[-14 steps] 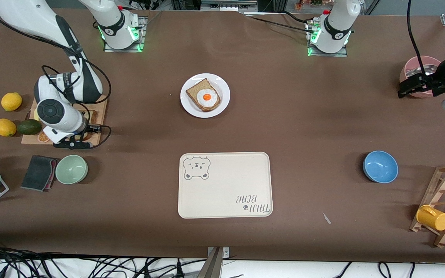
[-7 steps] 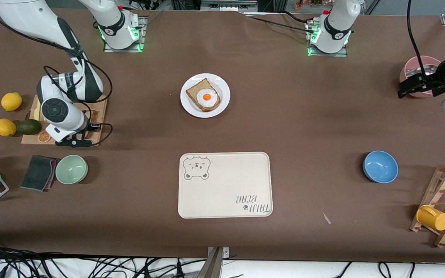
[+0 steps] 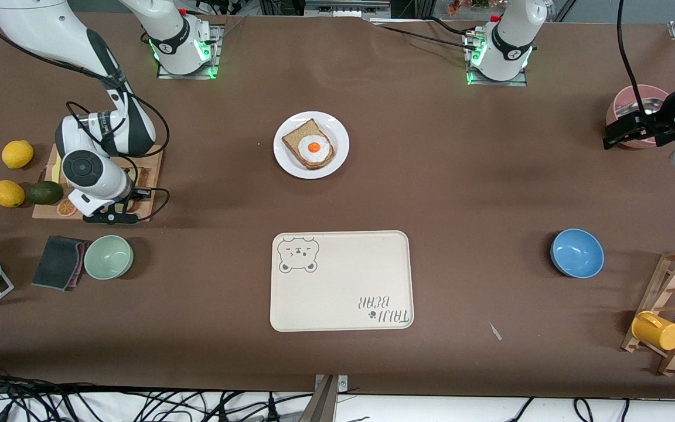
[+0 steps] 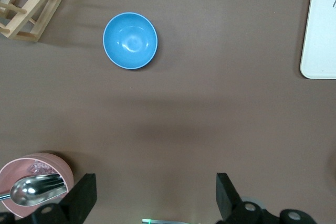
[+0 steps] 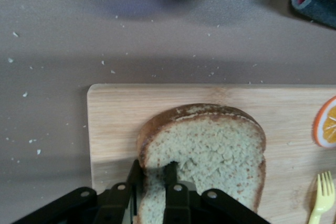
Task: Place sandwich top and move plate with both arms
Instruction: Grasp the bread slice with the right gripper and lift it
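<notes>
Two grippers: right gripper (image 5: 155, 195) has just dropped, pinching light-brown wholegrain bread slice (image 5: 210, 153) on wooden cutting board (image 5: 113, 124), frame left.
Left gripper (image 4: 152, 198): spread, waiting, upper right.
Next: lift.

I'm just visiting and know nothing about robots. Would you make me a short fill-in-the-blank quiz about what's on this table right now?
1. The right gripper is closed on a slice of ____ lying on the wooden cutting board.
2. On the white plate, the other slice carries a fried ____.
3. The left gripper hangs open beside the pink bowl, which holds a metal ____.
4. The cream tray has a ____ printed in one corner.

Missing words: bread; egg; spoon; bear
</notes>
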